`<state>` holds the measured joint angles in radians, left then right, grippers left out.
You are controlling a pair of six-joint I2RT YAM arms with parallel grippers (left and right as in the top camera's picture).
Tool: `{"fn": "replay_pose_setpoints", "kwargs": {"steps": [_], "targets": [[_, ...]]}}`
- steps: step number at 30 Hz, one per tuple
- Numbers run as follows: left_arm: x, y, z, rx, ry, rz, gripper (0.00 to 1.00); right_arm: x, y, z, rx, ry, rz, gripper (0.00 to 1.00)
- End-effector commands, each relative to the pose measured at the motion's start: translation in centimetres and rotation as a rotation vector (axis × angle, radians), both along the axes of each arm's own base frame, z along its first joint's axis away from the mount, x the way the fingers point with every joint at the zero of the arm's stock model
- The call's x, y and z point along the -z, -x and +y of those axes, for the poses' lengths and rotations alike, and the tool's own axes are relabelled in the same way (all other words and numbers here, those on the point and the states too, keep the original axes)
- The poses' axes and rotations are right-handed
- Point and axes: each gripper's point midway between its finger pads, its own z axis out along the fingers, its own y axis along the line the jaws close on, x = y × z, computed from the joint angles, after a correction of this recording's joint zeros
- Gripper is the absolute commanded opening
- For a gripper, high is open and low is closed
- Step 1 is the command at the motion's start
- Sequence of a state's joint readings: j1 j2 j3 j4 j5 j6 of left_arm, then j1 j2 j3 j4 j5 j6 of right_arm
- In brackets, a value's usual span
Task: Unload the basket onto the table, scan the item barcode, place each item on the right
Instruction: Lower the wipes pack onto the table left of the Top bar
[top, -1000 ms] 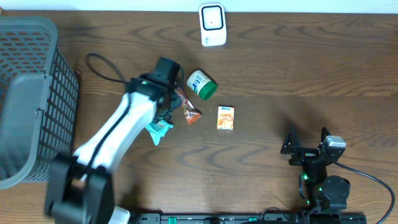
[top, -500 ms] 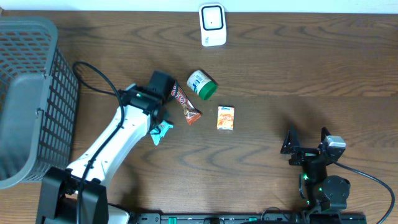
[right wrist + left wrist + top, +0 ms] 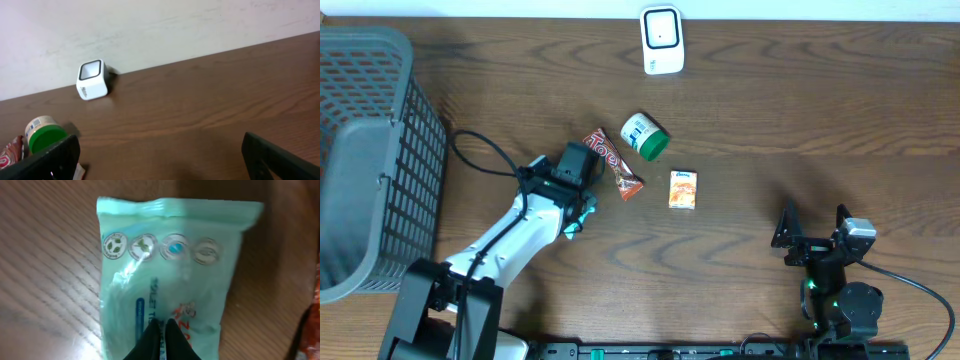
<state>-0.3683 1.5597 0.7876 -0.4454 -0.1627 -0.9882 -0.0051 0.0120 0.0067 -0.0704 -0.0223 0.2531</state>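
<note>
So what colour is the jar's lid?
The lid is green, best seen from overhead.

A grey mesh basket (image 3: 370, 150) fills the left edge of the overhead frame on the brown wooden table (image 3: 820, 120). Near centre lies a red snack wrapper (image 3: 613, 163), with a green-lidded jar (image 3: 645, 136) on its side just to its upper right. A small orange carton (image 3: 683, 190) lies lower right, apart from both.

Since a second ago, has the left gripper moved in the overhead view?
Yes. The left gripper, shut on the teal packet, has drawn back down-frame, farther from the white scanner.
</note>
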Motion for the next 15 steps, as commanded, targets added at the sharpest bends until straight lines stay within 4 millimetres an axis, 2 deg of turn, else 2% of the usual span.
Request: {"fn": "replay_pose_setpoints", "kwargs": {"steps": [1, 4, 7, 10, 15], "targets": [[2.4, 2.5, 0.6, -0.027, 0.003, 0.078, 0.07, 0.0, 0.0, 0.4, -0.014, -0.008, 0.000, 0.99], [2.5, 2.7, 0.7, -0.036, 0.005, 0.078, 0.08, 0.0, 0.0, 0.4, -0.014, -0.008, 0.000, 0.99], [1.5, 1.7, 0.3, -0.009, 0.012, 0.042, 0.08, 0.0, 0.0, 0.4, -0.014, -0.008, 0.000, 0.99], [-1.2, 0.1, -0.3, 0.060, 0.019, -0.029, 0.08, 0.0, 0.0, 0.4, -0.014, -0.008, 0.000, 0.99], [-7.3, -2.0, -0.7, 0.090, 0.047, -0.217, 0.08, 0.0, 0.0, 0.4, -0.014, -0.008, 0.000, 0.99]]}}
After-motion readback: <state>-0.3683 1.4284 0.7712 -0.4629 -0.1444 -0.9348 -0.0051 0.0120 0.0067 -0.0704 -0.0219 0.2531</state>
